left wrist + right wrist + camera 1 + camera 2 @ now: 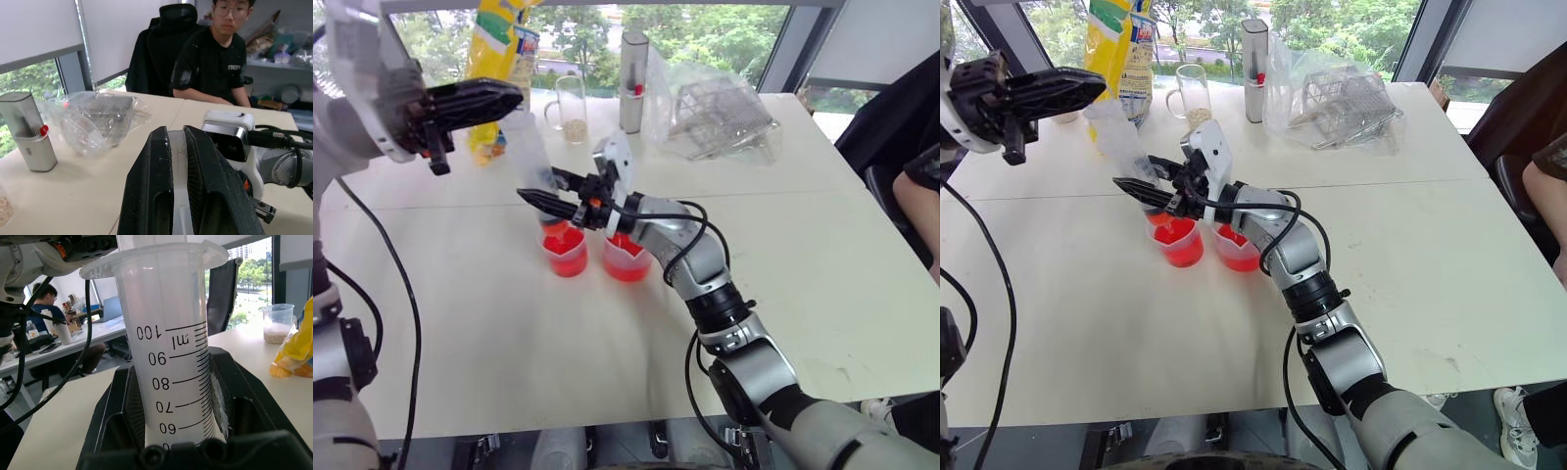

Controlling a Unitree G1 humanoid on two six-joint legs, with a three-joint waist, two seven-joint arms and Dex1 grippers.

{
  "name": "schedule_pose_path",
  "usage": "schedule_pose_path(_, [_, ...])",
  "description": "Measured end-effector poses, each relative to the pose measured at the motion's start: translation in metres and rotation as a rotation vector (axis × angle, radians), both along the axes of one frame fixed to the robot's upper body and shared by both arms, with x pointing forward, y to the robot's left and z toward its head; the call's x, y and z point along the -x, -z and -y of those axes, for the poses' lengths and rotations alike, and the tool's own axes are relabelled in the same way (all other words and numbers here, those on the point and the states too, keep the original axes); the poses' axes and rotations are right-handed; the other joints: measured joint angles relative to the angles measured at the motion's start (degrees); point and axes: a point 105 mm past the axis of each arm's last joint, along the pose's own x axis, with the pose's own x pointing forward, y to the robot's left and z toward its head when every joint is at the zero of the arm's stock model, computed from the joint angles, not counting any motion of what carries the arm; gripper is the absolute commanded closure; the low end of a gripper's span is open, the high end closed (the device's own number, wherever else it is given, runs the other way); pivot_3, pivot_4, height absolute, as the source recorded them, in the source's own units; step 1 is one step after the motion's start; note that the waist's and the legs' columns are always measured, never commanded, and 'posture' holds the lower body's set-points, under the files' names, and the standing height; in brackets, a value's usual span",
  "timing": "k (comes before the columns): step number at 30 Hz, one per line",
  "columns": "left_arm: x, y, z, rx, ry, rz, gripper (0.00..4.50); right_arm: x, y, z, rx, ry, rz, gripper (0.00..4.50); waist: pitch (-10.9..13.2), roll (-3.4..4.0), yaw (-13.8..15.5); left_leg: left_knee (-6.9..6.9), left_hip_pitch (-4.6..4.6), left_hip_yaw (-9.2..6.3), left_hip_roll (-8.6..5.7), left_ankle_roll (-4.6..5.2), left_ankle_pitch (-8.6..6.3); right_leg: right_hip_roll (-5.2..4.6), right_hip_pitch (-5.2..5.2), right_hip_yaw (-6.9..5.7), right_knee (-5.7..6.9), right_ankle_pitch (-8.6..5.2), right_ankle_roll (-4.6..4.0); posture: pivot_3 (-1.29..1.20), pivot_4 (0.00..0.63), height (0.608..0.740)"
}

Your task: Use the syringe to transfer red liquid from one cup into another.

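The syringe (530, 147) stands tilted over two clear cups of red liquid (568, 257), its lower end in the left cup (566, 264). The right cup (626, 264) stands beside it, partly behind my right arm. I cannot tell which cup has the spout. My right gripper (540, 199) is shut on the syringe's barrel (176, 382), low down, just above the cups. My left gripper (504, 98) reaches in from the upper left at the syringe's top. Its fingers (146, 196) are shut on a thin whitish strip, the plunger (178, 196).
At the table's far side stand a yellow bag (497, 59), a glass mug (572, 108) with grains, a tall metal canister (633, 83) and a clear plastic bag (720, 113) over a wire rack. A person (915, 176) sits at the table's right end.
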Motion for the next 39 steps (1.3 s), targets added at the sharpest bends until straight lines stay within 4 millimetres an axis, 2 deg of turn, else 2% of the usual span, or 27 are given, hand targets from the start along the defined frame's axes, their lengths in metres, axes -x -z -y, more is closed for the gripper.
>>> schedule_pose_path(22, [0.000,0.017,0.005,-0.044,-0.017,0.025,4.45,0.000,-0.010,0.005,0.036,-0.011,-0.061,3.08,0.0,0.00,0.0,0.00,-0.01,-0.01,0.02,0.01,0.00,-0.02,0.00,0.00,-0.01,0.00,0.00,0.00,0.150,0.740])
schedule_pose_path(39, [0.005,0.014,0.006,0.007,-0.052,0.034,4.45,0.000,-0.014,0.004,0.035,-0.013,-0.048,3.08,0.0,0.00,0.0,0.00,0.00,-0.02,0.04,0.01,0.00,-0.02,0.00,0.00,-0.01,0.00,0.00,0.00,0.150,0.740])
